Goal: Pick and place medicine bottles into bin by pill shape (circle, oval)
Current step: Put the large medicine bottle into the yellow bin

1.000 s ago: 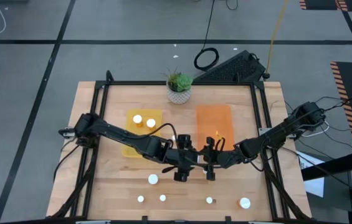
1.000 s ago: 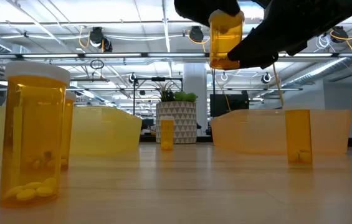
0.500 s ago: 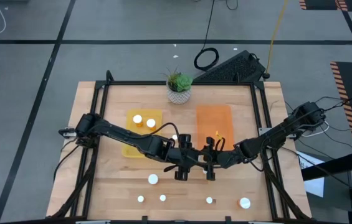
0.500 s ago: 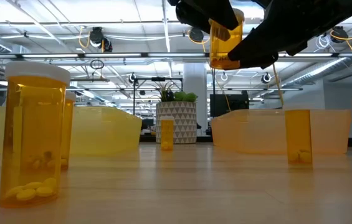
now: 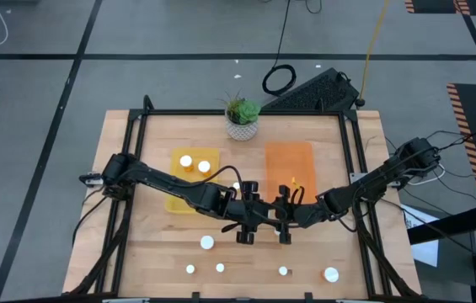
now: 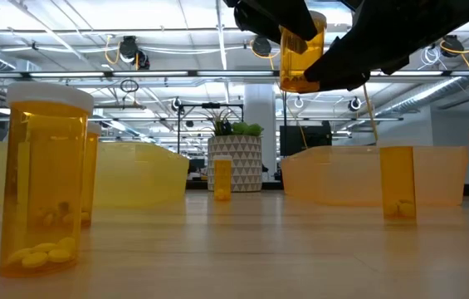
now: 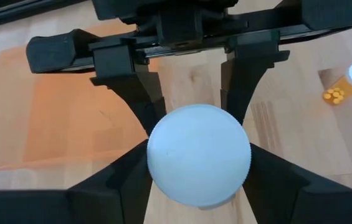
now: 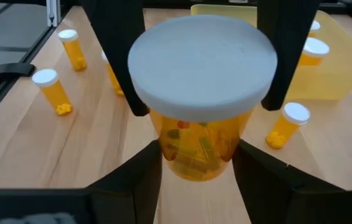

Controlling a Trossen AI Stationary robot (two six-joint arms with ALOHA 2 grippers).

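Low view: both end effectors pinch one bottle [image 6: 301, 54] above the wooden table [image 6: 242, 249], ceiling lights behind.

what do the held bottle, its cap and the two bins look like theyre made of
Held bottle: looks like clear amber plastic, glossy; the pills show through its wall. Its cap: opaque white plastic, matte, probably. Yellow bin and orange bin: thin translucent tinted plastic by the look, light passing through the walls. Both the left end effector and right end effector meet at the bottle.
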